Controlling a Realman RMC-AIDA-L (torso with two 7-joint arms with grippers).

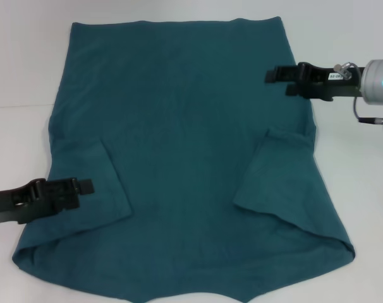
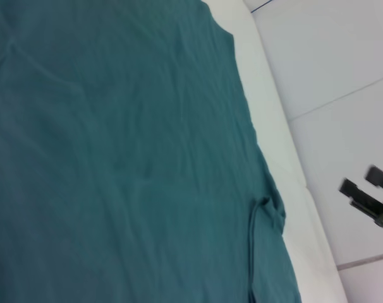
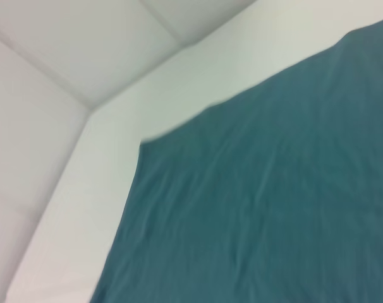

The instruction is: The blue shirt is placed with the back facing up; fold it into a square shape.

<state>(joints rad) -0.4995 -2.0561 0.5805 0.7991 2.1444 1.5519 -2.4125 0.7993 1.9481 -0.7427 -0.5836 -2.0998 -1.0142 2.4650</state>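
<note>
Near edge: neckline of large dark teal-blue cotton T-shirt (image 1: 185,158) seen close to white bench (image 1: 27,76) front. Bare bench left beside both flanks and beyond far edge. Shirt spread flat, plain side up, both short sleeves folded inward. Left pincer (image 1: 84,186) over near-left sleeve, state cannot be told. Farther off, right pincer (image 1: 270,76) over right edge, open, nothing gripped.
</note>
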